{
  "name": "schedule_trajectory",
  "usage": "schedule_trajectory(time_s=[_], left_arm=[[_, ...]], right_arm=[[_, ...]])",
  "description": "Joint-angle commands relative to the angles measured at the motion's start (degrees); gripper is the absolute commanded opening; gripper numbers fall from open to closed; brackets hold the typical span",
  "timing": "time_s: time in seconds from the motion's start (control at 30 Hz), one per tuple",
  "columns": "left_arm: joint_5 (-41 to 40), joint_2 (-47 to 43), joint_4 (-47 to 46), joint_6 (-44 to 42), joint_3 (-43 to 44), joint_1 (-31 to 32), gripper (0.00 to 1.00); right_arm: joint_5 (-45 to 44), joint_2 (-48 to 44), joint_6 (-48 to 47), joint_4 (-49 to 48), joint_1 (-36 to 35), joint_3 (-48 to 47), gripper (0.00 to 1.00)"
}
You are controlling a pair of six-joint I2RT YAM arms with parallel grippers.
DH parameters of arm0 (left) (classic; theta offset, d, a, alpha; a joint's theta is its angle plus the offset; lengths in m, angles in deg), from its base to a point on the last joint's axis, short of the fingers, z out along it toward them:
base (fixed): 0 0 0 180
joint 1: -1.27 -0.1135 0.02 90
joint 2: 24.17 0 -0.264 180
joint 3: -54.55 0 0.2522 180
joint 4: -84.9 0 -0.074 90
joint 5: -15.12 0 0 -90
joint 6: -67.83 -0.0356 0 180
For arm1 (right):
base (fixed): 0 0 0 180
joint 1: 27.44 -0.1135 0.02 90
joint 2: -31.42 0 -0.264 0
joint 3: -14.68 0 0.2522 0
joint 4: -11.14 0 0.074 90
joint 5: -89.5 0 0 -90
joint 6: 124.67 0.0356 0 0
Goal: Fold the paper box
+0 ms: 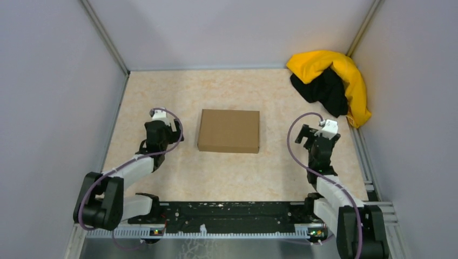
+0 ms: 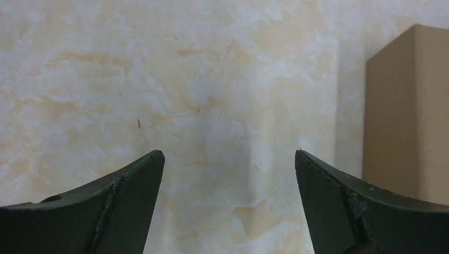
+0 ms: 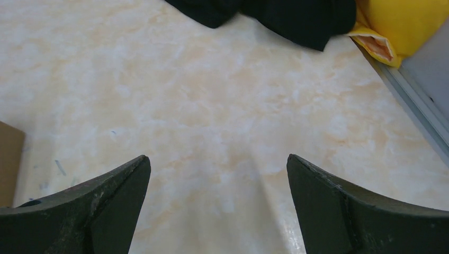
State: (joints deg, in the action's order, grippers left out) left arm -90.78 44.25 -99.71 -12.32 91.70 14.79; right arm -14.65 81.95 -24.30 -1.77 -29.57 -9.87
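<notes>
Marbled beige table (image 1: 227,178) carries the paper box (image 1: 228,131) at its centre, a flat, closed brown rectangle between your arms, touched by neither. The folding looks done, though from above I cannot tell whether every tab is tucked. A yellow-and-black cloth heap (image 1: 332,81) fills the far right corner. Your left end effector (image 2: 227,153) and right end effector (image 3: 217,156) gape, released and empty. No print or label shows.

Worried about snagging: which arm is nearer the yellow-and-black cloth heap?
Right. The right arm sits on the near side of the cloth heap; the left arm is across the table, left of the paper box.
</notes>
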Motion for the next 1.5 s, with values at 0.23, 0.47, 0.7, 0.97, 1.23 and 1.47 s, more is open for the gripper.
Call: schedule_trajectory(time_s=[0.23, 0.47, 0.7, 0.97, 1.23, 1.47], left_arm=[[5.5, 14.6, -32.1, -8.3, -3.4, -4.4, 0.99], [7.2, 16.2, -31.7, -12.1, -1.8, -5.1, 0.99], [6.2, 17.4, -35.8, -15.0, -2.2, -5.6, 0.99], [9.5, 21.3, -43.4, -14.1, -4.0, -8.4, 0.99], [17.8, 21.7, -50.5, -15.8, -8.6, -9.0, 0.99], [16.4, 22.4, -52.0, -15.4, -8.5, -9.1, 0.99]], right_arm=[[-8.4, 24.3, -4.2, -44.4, 0.1, 5.0, 0.99], [-4.7, 26.3, -9.1, -51.8, -2.9, 8.0, 0.99], [-5.9, 32.6, -11.2, -57.8, -4.6, 8.4, 0.99], [-3.6, 33.5, -12.7, -50.4, -4.9, 3.7, 0.99], [-3.6, 33.7, -12.8, -50.8, -4.8, 3.5, 0.99], [-4.3, 33.7, -12.4, -49.5, -4.8, 2.8, 0.99]])
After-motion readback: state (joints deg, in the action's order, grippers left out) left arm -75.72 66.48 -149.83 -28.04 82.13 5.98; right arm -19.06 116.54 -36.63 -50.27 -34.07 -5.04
